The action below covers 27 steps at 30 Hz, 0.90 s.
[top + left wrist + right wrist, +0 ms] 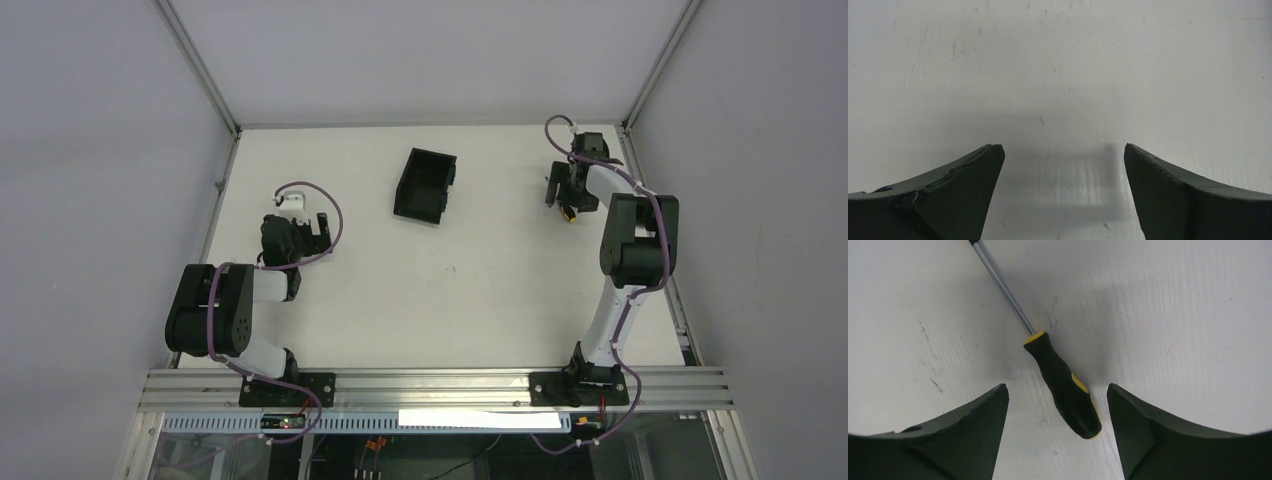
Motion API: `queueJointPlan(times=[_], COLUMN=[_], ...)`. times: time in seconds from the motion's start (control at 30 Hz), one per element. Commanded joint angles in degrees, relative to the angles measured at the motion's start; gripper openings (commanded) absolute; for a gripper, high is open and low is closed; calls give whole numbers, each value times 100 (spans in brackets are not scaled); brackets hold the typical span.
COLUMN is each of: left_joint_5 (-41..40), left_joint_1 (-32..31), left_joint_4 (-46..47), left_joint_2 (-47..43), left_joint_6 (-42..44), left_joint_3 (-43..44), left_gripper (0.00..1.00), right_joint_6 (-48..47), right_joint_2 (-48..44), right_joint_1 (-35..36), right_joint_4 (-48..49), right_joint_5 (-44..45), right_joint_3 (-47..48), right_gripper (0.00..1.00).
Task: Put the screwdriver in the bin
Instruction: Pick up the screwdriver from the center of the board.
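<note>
The screwdriver (1064,382) lies flat on the white table, black handle with yellow trim, thin metal shaft running up and left. Its handle end rests between the two open fingers of my right gripper (1058,387), nearer the right finger, not gripped. In the top view the right gripper (562,192) is at the far right of the table, and only the yellow handle end (569,214) shows under it. The black bin (425,184) stands open-topped at the far middle, well left of the right gripper. My left gripper (1060,147) is open and empty over bare table; in the top view it (318,226) sits left of the bin.
The white table (470,290) is walled by grey panels with metal frame posts at the far corners. A metal rail (440,385) carrying both arm bases runs along the near edge. The right arm's elbow (640,240) rises near the right edge.
</note>
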Motion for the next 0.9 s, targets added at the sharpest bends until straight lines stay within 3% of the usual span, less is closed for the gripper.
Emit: queueJointPlan(times=[0.0, 0.13, 0.47, 0.87], left_joint_5=[-114, -113, -115, -113], left_joint_1=[-50, -50, -50, -49], left_joint_4=[159, 157, 160, 164], left_joint_2=[-115, -117, -120, -115], left_joint_6=[-23, -23, -25, -23], left_joint_3=[2, 2, 2, 2], left_gripper=[99, 99, 99, 99], right_joint_6=[107, 93, -55, 208], right_joint_2=[158, 265, -45, -1252], right_joint_1=[-9, -9, 0, 100], right_joint_4=[199, 170, 51, -366], right_joint_5=[60, 65, -59, -259], right_joint_3=[67, 68, 92, 215], right_gripper=[73, 63, 10, 6])
